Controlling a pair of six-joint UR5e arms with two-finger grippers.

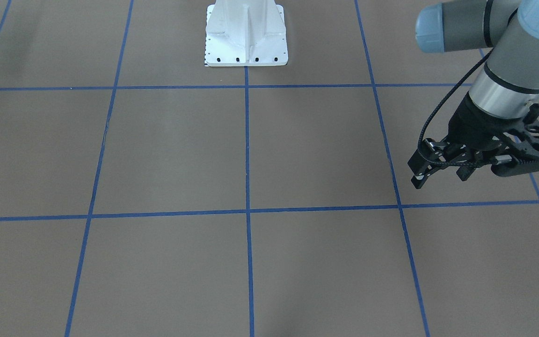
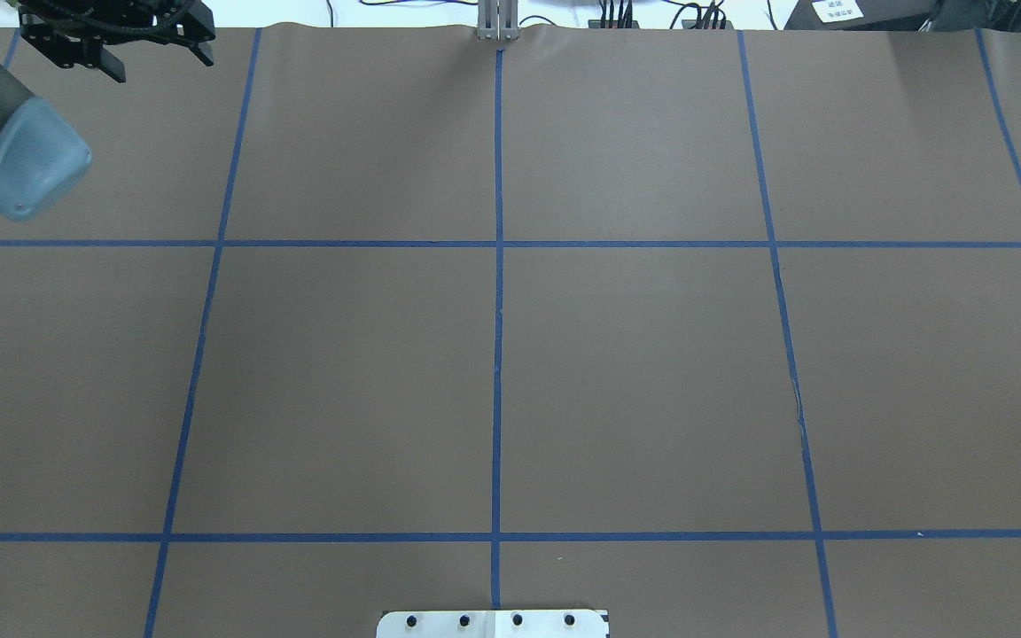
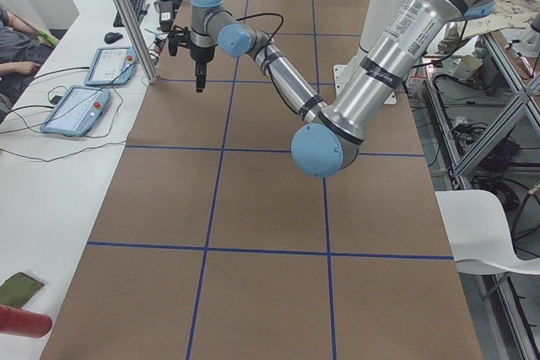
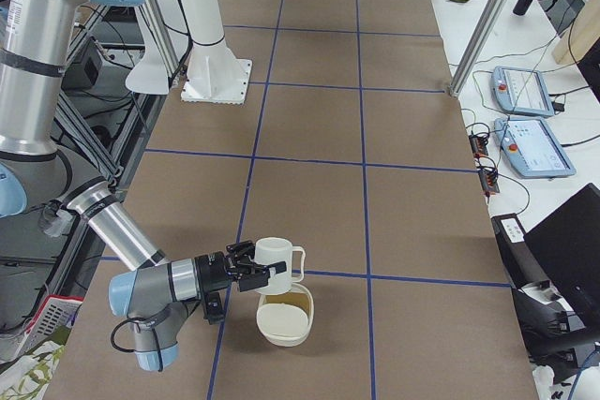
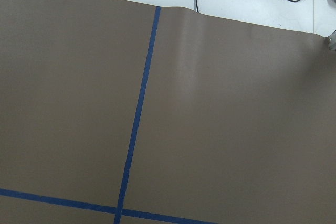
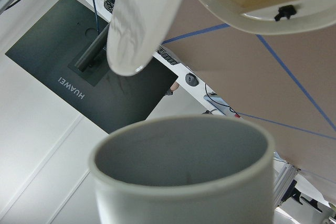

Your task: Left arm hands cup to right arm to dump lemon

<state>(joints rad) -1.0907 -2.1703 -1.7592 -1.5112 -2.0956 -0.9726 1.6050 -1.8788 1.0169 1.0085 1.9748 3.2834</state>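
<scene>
The cup (image 4: 274,259), a white mug, hangs in the air at the table's right end, just above a cream bowl. My right gripper (image 4: 251,275) reaches in level from the robot's side and is shut on it. In the right wrist view the cup (image 6: 184,182) fills the foreground with its mouth turned toward the bowl. Its grey inside shows no lemon, and I see the lemon in no view. My left gripper (image 1: 442,177) is open and empty above the table's far left corner, also in the overhead view (image 2: 159,60) and the left side view (image 3: 200,82).
The cream bowl (image 4: 281,333) stands on the brown, blue-taped table right under the cup, and shows in the right wrist view (image 6: 247,22). The white robot base (image 1: 246,35) sits at mid-table. Tablets (image 4: 525,91) and a metal post (image 3: 126,14) line the far edge.
</scene>
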